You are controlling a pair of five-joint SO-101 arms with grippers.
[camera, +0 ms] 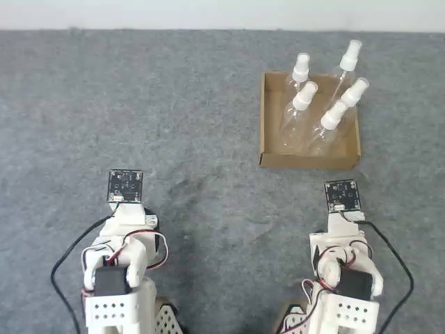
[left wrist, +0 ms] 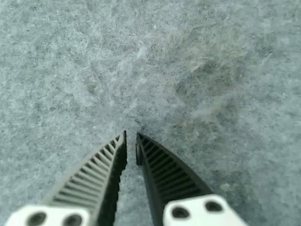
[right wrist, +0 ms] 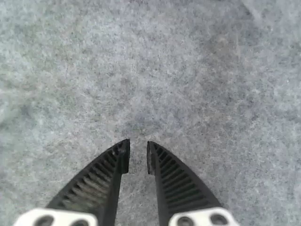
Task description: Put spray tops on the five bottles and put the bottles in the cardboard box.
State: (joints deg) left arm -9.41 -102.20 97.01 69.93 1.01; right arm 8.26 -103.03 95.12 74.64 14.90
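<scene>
The cardboard box (camera: 309, 161) sits at the back right of the grey felt table. Several clear bottles (camera: 295, 120) lie slanted inside it, each with a white spray top (camera: 304, 96) pointing toward the far side. Both arms are folded back at the near edge, far from the box. The left arm (camera: 126, 233) is at the near left and the right arm (camera: 344, 240) at the near right. My left gripper (left wrist: 131, 139) points down at bare felt, shut with nothing in it. My right gripper (right wrist: 138, 146) also hangs over bare felt, shut and holding nothing.
Grey felt (camera: 174, 104) covers the whole table up to a pale wall at the back. Cables (camera: 66, 261) loop beside each arm base. Open felt lies between the arms and the box.
</scene>
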